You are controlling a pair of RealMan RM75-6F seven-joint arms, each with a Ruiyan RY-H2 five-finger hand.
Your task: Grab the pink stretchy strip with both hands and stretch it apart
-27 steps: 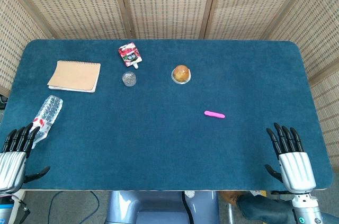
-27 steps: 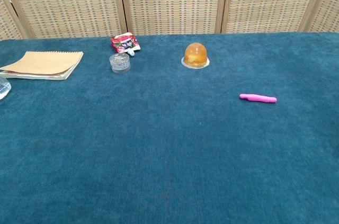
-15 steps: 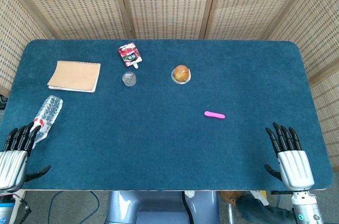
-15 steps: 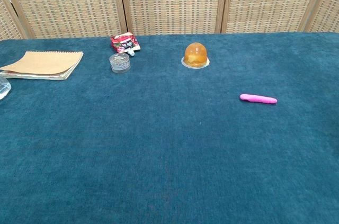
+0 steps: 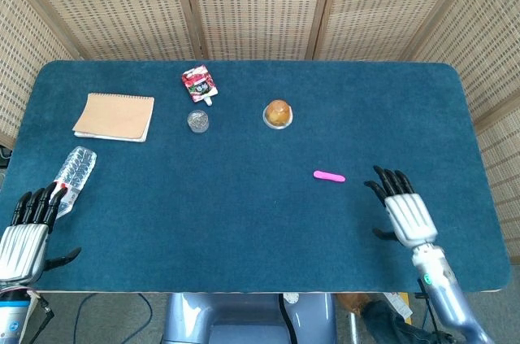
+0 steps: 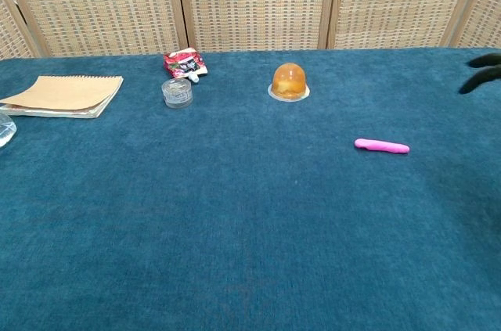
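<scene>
Head cam high, looks down; chest cam low, nearer; both share table (image 5: 244, 222).

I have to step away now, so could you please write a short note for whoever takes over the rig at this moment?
Left hand: open, holding nothing, at the near left table corner beside the water bottle.
Right hand: open, holding nothing, over the table to the right of the pink strip and not touching it.
Pink strip: lying flat and unstretched on the blue table, right of centre.
Done: nothing gripped yet.
Left: bring both hands to the strip, grip each end, pull apart.
</scene>
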